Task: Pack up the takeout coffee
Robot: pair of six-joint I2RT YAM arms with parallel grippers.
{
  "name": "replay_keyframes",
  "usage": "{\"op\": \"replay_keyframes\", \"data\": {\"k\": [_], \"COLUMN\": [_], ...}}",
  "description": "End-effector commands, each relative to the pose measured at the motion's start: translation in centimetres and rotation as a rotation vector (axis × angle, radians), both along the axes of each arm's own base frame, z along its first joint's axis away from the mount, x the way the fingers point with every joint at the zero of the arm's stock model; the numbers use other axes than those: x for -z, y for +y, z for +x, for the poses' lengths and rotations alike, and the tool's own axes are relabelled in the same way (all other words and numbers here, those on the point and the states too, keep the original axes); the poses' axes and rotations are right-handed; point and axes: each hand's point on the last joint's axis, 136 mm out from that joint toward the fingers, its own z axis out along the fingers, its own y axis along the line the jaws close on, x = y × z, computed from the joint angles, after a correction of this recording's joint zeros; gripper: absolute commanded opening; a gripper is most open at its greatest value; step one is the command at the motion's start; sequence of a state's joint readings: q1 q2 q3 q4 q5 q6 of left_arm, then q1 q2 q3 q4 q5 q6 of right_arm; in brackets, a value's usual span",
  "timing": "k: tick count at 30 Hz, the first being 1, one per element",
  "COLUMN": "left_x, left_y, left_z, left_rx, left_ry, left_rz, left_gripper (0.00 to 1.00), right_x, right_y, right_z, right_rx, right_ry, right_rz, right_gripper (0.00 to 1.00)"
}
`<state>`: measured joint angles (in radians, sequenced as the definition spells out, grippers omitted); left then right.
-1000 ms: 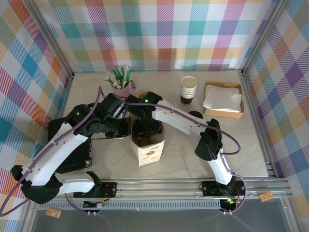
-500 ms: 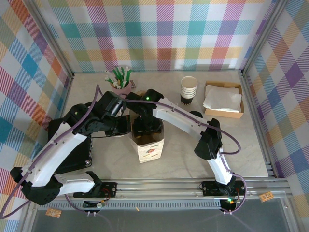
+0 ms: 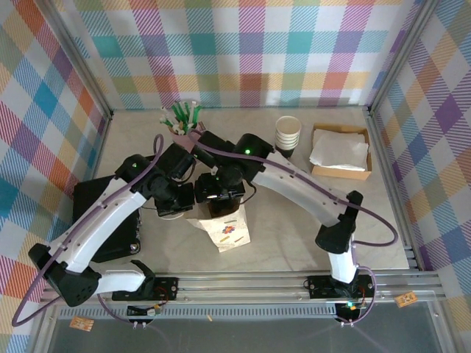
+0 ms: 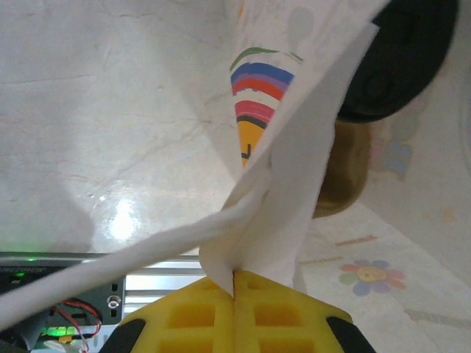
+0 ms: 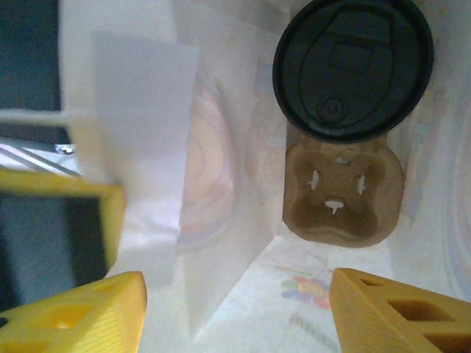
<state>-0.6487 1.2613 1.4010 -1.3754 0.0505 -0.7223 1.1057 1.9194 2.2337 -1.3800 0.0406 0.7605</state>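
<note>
Down inside the white flower-printed paper bag: the takeout coffee, round black plastic lid facing up, just beside the empty pocket of a brown moulded cardboard carrier. Over the bag's open mouth, the right gripper — yellow fingers spread wide, holding nothing, clear of the lid. At the bag's rim, the left gripper, pressed tight on the white paper edge. Bag tilted on the pale marble-look table.
</note>
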Motion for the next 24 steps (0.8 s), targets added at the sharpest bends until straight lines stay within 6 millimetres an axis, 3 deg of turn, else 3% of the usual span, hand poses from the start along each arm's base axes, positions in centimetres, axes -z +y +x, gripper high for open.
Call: {"op": "replay_keyframes", "data": {"k": [1,13,24], "left_x": [0.6,-3.2,-4.3], "left_y": [0.3,-1.3,-1.7], "left_z": [-0.3,0.9,1.2], "left_rx": [-0.011,-0.002,-0.023], "left_ry": [0.03,-0.134,-0.168], "left_rz": [0.026,-0.14,-0.188], "left_gripper": [0.0,0.0,0.0], "right_x": [-2.4,-4.4,-5.2], "right_y": [1.3,-0.8,-4.2], "right_z": [-1.6,-0.1,0.1], "right_rx": [-0.026,0.03,0.065], "right_ry": [-0.029,-0.105,-0.114], "right_rz": [0.089,0.104,0.09], "right_gripper": [0.66,0.65,0.62]}}
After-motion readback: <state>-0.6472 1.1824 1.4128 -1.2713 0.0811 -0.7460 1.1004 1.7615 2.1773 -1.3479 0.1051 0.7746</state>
